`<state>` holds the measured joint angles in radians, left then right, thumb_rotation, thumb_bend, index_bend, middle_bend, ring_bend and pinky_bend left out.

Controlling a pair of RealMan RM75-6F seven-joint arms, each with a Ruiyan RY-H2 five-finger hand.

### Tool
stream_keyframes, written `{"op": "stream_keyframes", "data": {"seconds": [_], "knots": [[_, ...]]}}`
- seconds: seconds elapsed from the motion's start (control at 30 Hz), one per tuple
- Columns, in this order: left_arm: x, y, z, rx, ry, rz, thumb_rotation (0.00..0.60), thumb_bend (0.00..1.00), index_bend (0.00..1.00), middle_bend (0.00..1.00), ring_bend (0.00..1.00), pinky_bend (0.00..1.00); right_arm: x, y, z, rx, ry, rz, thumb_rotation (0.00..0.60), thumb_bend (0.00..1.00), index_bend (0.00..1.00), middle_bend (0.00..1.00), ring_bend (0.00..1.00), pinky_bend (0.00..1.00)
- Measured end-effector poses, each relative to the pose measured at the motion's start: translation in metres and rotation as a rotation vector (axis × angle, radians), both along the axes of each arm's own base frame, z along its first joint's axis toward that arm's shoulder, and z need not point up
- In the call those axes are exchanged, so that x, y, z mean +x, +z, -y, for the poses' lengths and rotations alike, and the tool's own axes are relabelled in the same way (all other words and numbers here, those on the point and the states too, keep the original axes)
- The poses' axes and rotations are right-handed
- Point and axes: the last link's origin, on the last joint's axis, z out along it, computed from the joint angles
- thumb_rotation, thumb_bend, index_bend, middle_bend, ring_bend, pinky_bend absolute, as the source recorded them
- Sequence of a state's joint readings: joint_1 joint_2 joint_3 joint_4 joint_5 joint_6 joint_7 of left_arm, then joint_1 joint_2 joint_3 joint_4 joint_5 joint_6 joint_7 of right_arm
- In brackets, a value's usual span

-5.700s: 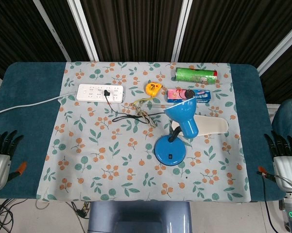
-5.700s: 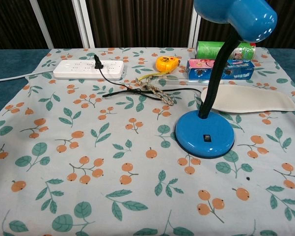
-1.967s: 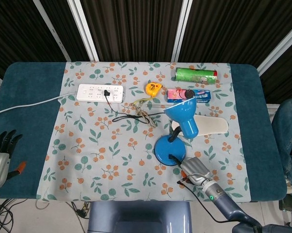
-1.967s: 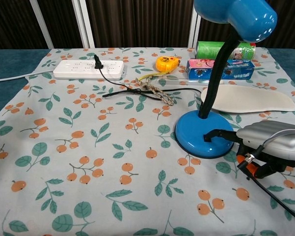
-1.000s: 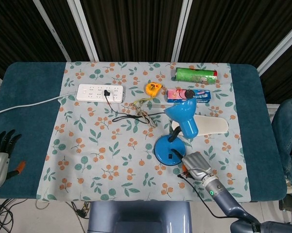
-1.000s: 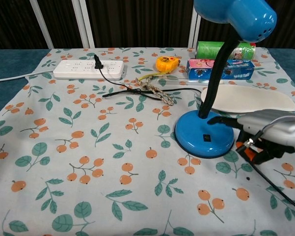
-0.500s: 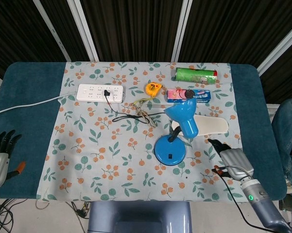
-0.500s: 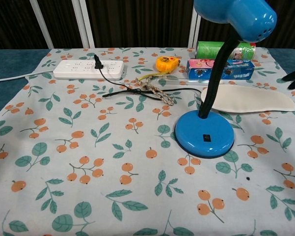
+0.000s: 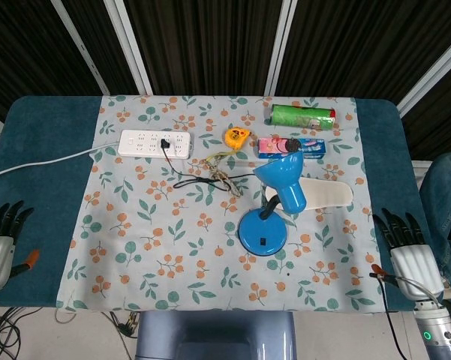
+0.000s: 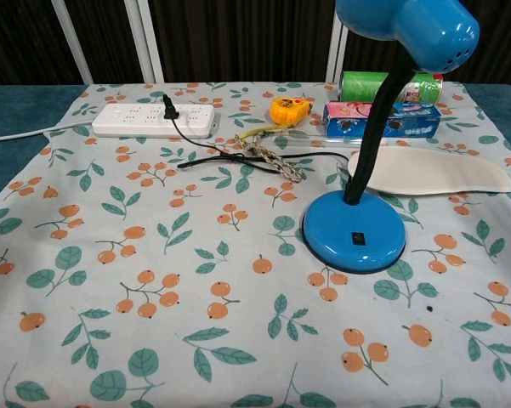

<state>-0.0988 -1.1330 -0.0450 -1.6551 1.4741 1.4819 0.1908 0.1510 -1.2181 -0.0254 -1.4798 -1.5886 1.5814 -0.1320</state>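
Teal cloth covers the surface (image 9: 45,150), a leaf-print sheet (image 9: 150,247) over its middle. The blue lamp (image 9: 263,232) stands right of centre, its cord running to the power strip (image 9: 154,143), so it's plugged in. The right hand (image 9: 410,247) hangs at the right edge, fingers spread, holding nothing. The left hand (image 9: 0,236) mirrors it, probably empty too, though it's half cropped. Only the head view shows either hand; the chest view gives the lamp's switch (image 10: 355,239).
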Motion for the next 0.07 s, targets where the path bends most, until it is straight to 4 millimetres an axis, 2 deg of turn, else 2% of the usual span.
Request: {"op": "stream_keyframes", "data": {"seconds": [0.07], "knots": [[0.0002,0.0002,-0.0001,0.002,-0.004,-0.006,0.600,0.26,0.14,0.04,0.00,0.08,-0.0022,-0.0026,-0.0023,0.004,-0.004,0.000,0.600,0.18,0.00,0.03,0.10,0.00]]}}
